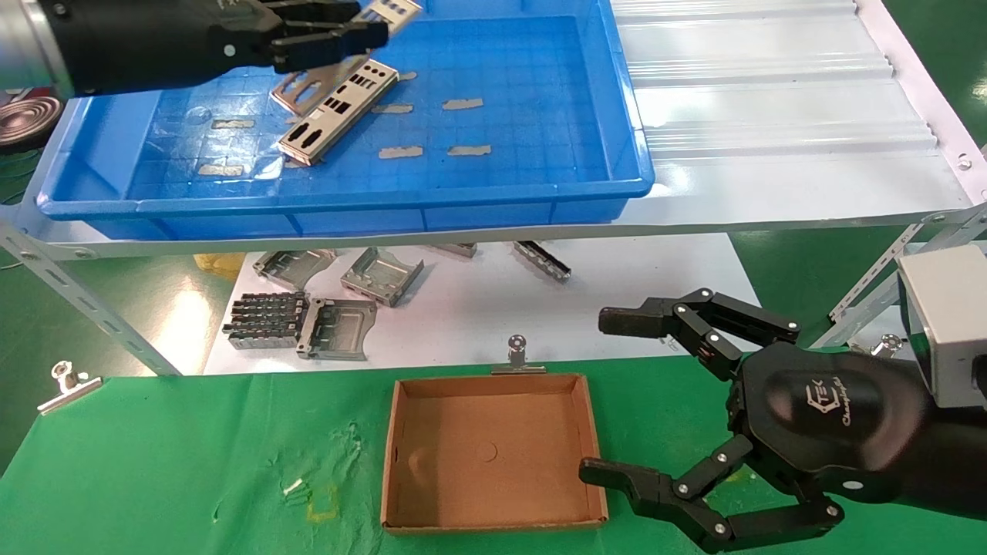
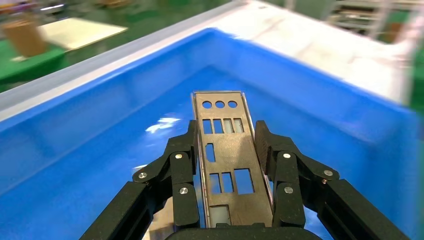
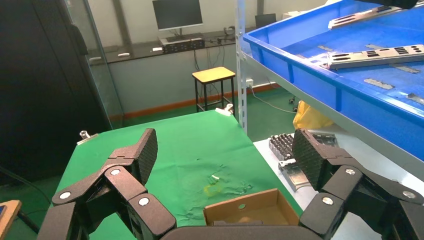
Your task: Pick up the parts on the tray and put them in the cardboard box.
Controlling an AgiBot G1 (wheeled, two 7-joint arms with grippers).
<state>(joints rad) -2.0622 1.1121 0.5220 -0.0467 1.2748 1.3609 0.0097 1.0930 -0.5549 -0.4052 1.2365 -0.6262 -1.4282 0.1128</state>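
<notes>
Silver plate (image 2: 223, 159) sits pinched in the left gripper (image 2: 227, 165) above the blue tray (image 1: 493, 193); carry it level to the cardboard box (image 1: 493, 451), clearing the rim. Right gripper (image 1: 628, 401) waits, splayed.

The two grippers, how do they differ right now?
The left gripper is shut on a part above the tray; the right gripper is open and empty. The left is up over the shelf; the right sits low beside the cardboard box. Both are black.

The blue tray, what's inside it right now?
Inside the tray: one silver part, plus grey tape strips. The left gripper holds a second part above it, hiding the floor beneath.
</notes>
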